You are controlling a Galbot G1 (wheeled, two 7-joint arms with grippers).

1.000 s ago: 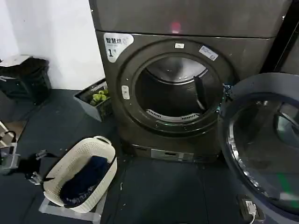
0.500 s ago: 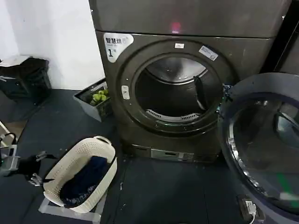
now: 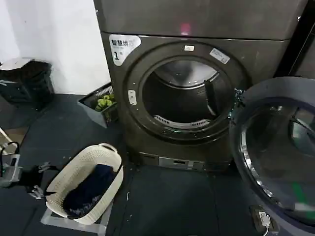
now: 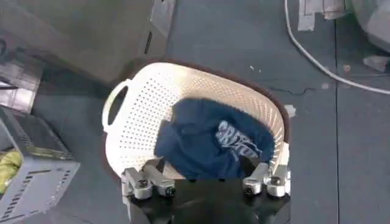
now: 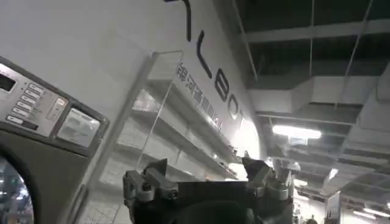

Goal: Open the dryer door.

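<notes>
You see the dryer [image 3: 182, 93] at upper center of the head view, marked "1", its drum exposed. The door [image 3: 275, 152] hangs swung wide at the right edge. Your left end effector [image 4: 206, 182] has its fingers spread apart, above the white basket [image 4: 140, 122] holding a blue garment [image 4: 207, 143] at lower left. Your right end effector [image 5: 207, 182] points toward the ceiling, fingers spread apart on nothing.

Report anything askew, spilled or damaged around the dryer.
Nothing stands out. The dryer door hangs fully open at the right of the dryer, and the drum looks empty. The white laundry basket sits upright on the floor with dark clothing inside; nothing is spilled.
</notes>
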